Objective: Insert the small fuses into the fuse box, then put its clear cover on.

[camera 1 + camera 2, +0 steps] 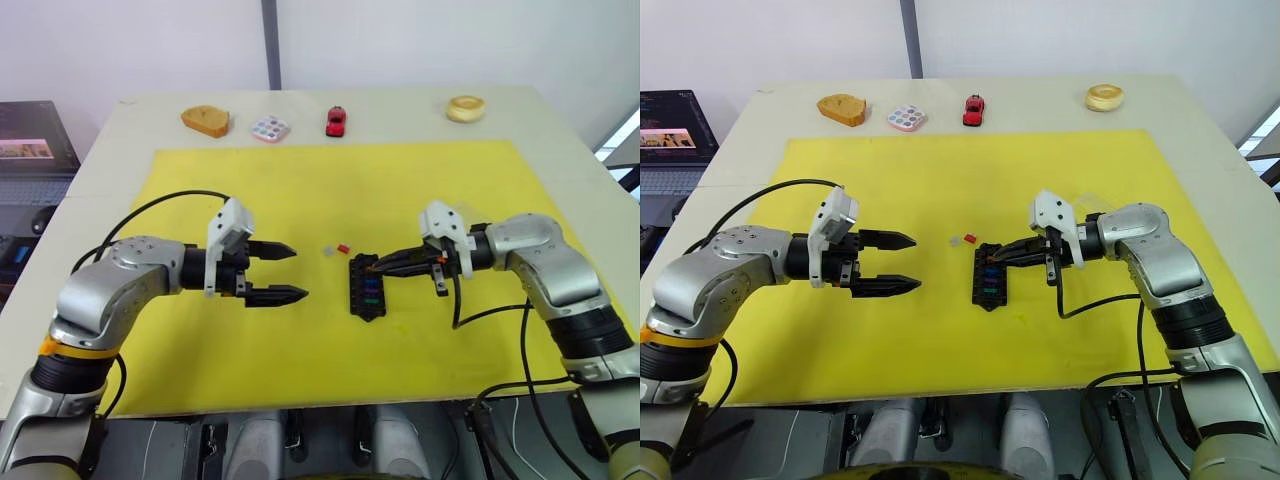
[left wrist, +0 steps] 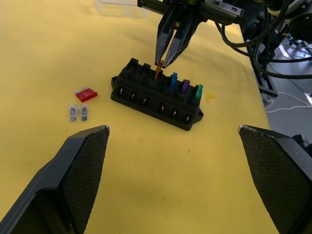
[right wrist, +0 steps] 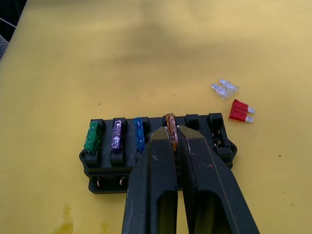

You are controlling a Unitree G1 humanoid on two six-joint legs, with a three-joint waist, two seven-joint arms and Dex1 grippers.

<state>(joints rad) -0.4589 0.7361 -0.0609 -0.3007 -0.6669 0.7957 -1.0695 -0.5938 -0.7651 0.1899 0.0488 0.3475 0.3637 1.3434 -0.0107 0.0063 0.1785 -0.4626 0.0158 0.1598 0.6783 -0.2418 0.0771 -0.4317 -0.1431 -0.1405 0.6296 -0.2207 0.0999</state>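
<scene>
The black fuse box (image 1: pixel 366 285) lies mid-mat with green (image 3: pixel 92 136), purple (image 3: pixel 117 135) and blue (image 3: pixel 139 133) small fuses standing in its slots. My right gripper (image 3: pixel 171 134) is shut on a tan fuse (image 2: pixel 158 71), holding it upright over the slot beside the blue one. A red fuse (image 2: pixel 85 94) and a grey fuse (image 2: pixel 78 113) lie loose on the mat, just off the box's far end. The clear cover (image 2: pixel 119 7) rests on the mat beyond the box, by my right arm. My left gripper (image 1: pixel 285 272) hovers open to the left of the box, holding nothing.
A yellow mat (image 1: pixel 300 180) covers most of the table. Along the far edge sit a bread-like piece (image 1: pixel 205 120), a dotted palette (image 1: pixel 270 128), a red toy car (image 1: pixel 336 120) and a ring-shaped pastry (image 1: pixel 465 108). A laptop (image 1: pixel 30 140) stands off the table's left side.
</scene>
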